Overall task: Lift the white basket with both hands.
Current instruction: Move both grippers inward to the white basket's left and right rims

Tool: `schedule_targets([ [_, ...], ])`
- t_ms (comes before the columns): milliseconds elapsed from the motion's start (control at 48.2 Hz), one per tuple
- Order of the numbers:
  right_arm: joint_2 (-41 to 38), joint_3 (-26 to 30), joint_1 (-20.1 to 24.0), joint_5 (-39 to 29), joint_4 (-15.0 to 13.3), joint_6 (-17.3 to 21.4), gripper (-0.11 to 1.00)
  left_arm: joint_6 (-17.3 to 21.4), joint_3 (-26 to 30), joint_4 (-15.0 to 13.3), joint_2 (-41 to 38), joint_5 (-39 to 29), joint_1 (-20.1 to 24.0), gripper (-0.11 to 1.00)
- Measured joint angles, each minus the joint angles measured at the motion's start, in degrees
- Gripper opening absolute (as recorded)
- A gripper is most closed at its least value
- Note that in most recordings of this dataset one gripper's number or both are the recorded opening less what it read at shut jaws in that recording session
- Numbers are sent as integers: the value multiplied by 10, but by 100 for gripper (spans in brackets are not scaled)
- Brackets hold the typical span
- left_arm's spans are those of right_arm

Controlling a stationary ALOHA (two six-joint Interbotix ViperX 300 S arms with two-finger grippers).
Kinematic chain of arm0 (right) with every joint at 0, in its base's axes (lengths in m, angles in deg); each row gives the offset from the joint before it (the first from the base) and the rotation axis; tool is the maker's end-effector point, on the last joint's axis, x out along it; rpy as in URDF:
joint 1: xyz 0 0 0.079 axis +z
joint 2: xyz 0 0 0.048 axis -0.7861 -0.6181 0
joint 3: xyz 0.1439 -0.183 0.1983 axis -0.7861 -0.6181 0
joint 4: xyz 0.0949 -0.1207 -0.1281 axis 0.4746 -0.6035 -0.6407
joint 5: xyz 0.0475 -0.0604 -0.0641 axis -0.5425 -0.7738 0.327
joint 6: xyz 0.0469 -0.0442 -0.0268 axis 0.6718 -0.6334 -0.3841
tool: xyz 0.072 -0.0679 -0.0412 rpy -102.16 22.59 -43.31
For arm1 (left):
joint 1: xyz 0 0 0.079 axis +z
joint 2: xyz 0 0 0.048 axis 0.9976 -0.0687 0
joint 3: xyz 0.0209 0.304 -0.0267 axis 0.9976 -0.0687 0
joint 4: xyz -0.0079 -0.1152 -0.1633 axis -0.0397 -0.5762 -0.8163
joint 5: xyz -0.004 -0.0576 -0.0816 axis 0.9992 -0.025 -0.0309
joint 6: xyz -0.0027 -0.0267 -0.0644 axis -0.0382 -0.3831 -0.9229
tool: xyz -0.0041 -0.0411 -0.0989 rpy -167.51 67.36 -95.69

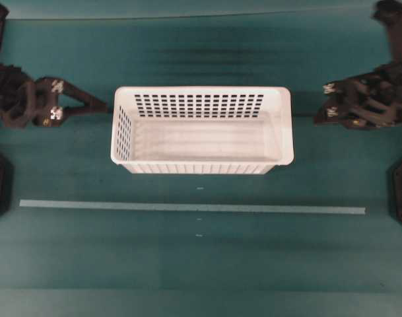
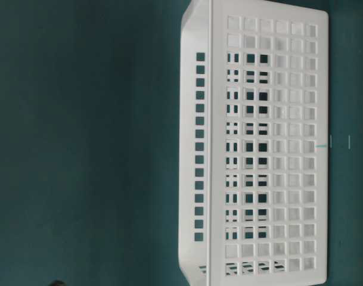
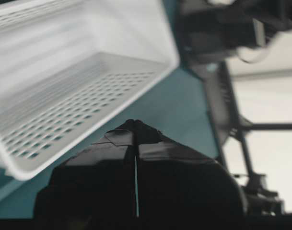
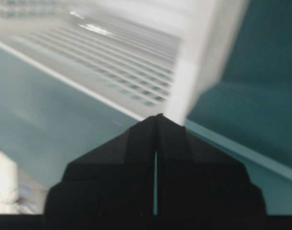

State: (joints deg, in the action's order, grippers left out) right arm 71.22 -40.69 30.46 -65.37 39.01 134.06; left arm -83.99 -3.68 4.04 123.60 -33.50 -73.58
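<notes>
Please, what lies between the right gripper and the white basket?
Nothing. In the overhead view only bare teal table separates the shut right gripper from the white basket.

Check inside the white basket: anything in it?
The white basket holds nothing visible: overhead shows its bare solid floor and slotted walls. The strip just inside the near wall is hidden by the rim.

The right gripper [image 4: 156, 117] fills the bottom of the view, its two black fingers [image 4: 131, 158] pressed together with only a thin slit between them. Beyond the tip, the white basket [image 4: 136, 62] lies blurred, its slotted wall stretching to the upper left and a rounded corner rising just above the tip. The teal table [image 4: 54, 120] surrounds it.
</notes>
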Motion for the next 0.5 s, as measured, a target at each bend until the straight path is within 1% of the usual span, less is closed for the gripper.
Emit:
schedule_targets([
  [145, -66, 48, -3, -72, -22, 12, 0, -40, 30, 1, -22, -121, 0, -5],
  [187, -79, 62, -4, -91, -30, 19, 0, -50, 37, 3, -28, -158, 0, -5],
  [228, -92, 76, -6, -107, -39, 32, 0, -56, 41, 4, -34, -181, 3, -5],
  [311, -117, 100, -9, -140, -57, 55, 1, -58, 43, 5, -43, -209, 9, -5],
  [374, -134, 113, -9, -161, -69, 68, 1, -58, 44, 5, -50, -215, 11, -5],
  [498, -153, 129, -8, -182, -76, 74, 2, -59, 46, 6, -68, -218, 14, -5],
])
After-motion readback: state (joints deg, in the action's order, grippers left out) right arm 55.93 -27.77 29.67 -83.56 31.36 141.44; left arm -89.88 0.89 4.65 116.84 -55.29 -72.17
